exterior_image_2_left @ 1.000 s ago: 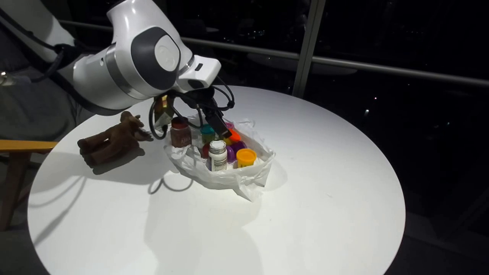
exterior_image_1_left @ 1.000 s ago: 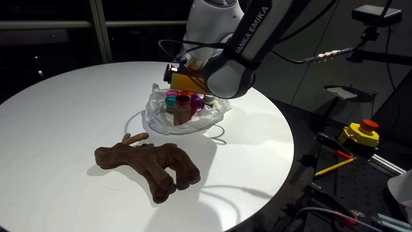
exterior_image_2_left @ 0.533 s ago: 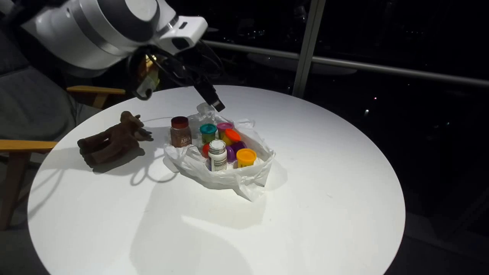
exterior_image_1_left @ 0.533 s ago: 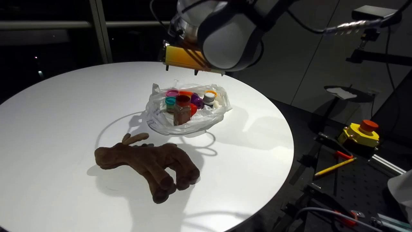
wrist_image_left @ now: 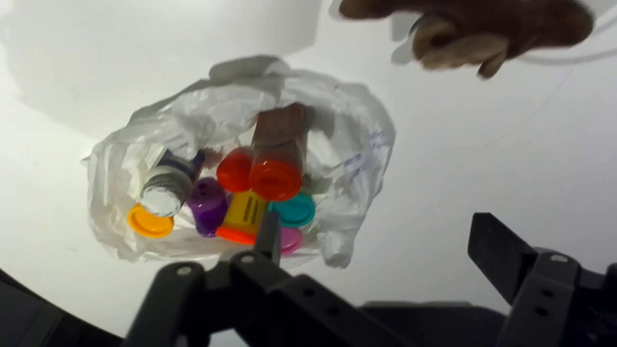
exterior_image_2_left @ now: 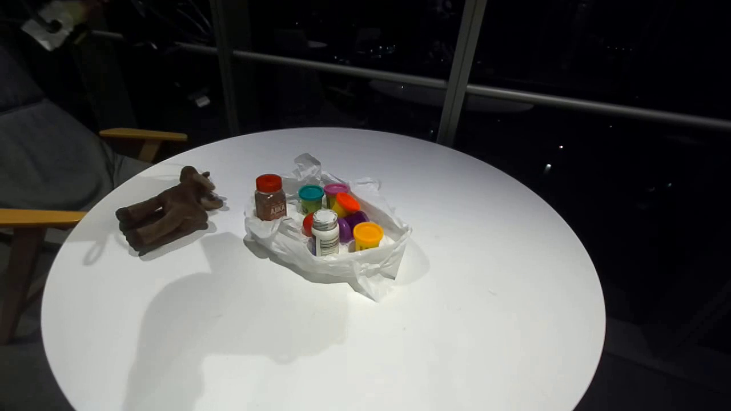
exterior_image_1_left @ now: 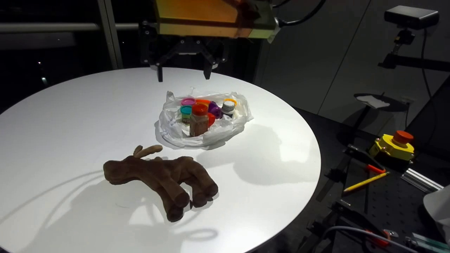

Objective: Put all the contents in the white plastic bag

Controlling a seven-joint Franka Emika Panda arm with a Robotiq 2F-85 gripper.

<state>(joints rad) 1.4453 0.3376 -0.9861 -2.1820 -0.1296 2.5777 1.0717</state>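
Observation:
The white plastic bag [exterior_image_1_left: 175, 133] lies spread open on the table, its crumpled rim around the contents; it also shows in the wrist view [wrist_image_left: 371, 149]. Inside are a red-lidded jar [exterior_image_2_left: 270, 205], a white bottle [exterior_image_2_left: 326, 238], and small tubs with teal [exterior_image_2_left: 311, 194], pink [exterior_image_2_left: 337, 188], orange [exterior_image_2_left: 347, 202] and yellow [exterior_image_2_left: 368, 233] lids. A purple tub [wrist_image_left: 208, 205] and a red item [wrist_image_left: 234, 169] lie among them. My gripper [exterior_image_1_left: 184, 73] is open and empty, raised above the far side of the bag. In the wrist view my gripper [wrist_image_left: 376, 226] has fingers wide apart over bag edge and bare table.
A brown plush animal [exterior_image_1_left: 161, 174] lies on the round white table [exterior_image_1_left: 70, 116] beside the bag. A chair [exterior_image_2_left: 45, 214] with wooden arms stands by the table. A yellow box with a red button [exterior_image_1_left: 392, 147] and a mounted camera [exterior_image_1_left: 411, 17] are off the table.
My arm has risen from low over the bag, swung round and left most of an exterior view. The bag and its contents look the same.

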